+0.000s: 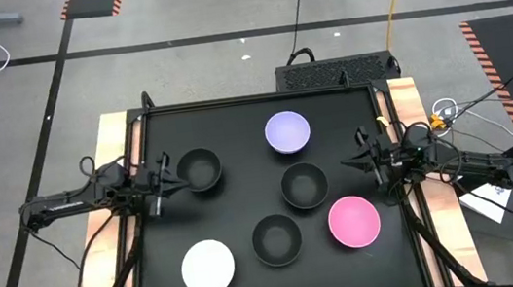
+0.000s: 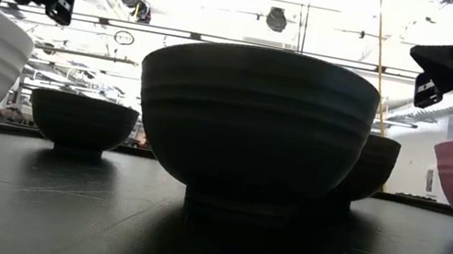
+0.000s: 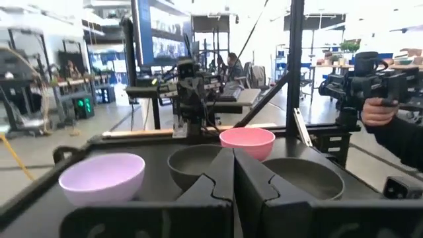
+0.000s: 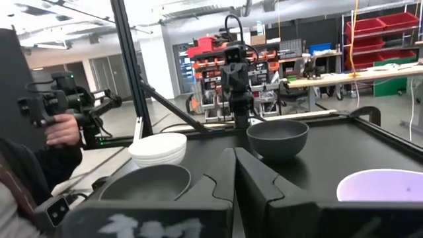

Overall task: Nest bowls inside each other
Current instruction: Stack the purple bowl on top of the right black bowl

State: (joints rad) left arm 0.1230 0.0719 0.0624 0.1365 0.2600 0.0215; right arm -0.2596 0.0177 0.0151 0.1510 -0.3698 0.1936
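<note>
High view: six separate, empty bowls [image 1: 299, 186]; left gripper [image 1: 176, 179] and right gripper [image 1: 348, 163] closed, empty

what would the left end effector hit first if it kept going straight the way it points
Probably the black bowl just ahead of the shut left end effector, if low enough; the low view suggests it rides above rim height, so it may pass over.

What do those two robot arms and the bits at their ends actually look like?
Both arms are dark, slim and jointed, with black cables looping along them. Each ends in a tool of two black, angular, wedge-shaped fingers tapering to a point: the left tool and the right tool. Seen from the wrists, the fingers look blocky and matte black.
</note>
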